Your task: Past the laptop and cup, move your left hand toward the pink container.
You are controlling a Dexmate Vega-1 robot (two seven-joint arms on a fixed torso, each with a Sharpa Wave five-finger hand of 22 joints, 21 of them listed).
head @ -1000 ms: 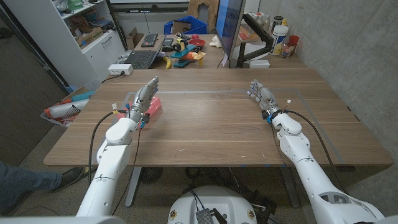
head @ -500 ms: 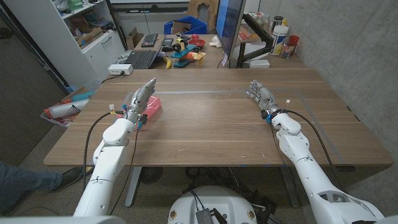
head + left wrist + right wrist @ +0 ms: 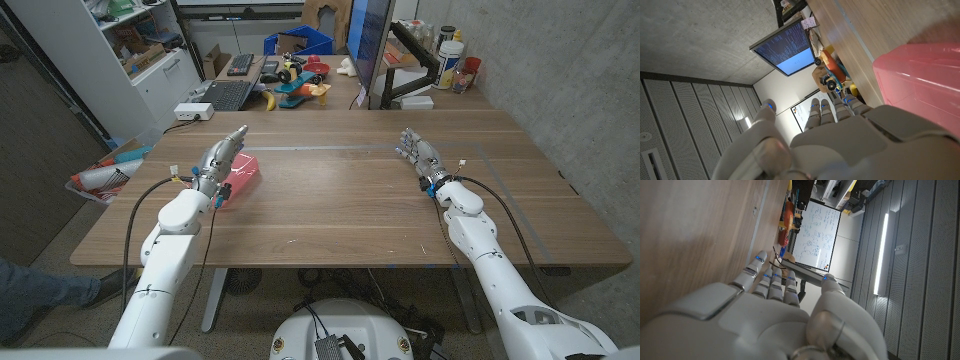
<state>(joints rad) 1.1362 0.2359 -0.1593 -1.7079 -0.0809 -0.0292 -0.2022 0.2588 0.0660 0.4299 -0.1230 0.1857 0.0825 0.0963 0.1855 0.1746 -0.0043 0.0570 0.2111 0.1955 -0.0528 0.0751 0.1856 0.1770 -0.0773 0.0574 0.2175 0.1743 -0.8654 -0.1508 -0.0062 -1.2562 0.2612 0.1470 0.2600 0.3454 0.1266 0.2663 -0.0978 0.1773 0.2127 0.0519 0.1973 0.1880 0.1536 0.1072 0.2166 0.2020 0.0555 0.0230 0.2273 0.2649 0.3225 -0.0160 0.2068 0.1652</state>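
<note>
Head view shows the translucent pink plastic container [image 3: 241, 177] lying on the wooden desk [image 3: 340, 210] near its left edge, with the robot's left hand [image 3: 219, 160] right at it, fingers straight and together, pointing toward the far edge and grasping nothing. Whether the hand actually touches the container cannot be told from this angle; the left wrist view puts the pink wall [image 3: 920, 80] just beside the hand's [image 3: 840, 135] own fingers. The right hand [image 3: 420, 155] stands released over the right half of the desk, fingers extended and holding nothing, well apart from the container. No laptop or cup stands on the desk itself; a dark keyboard [image 3: 225, 95] and clutter sit beyond the far edge. By my judgement the reach is not yet complete. To finish it well, the left hand should ease in slowly, coming down from well above the desk and keeping its fingers loose, so it arrives alongside the light container without nudging it toward the left edge.
</note>
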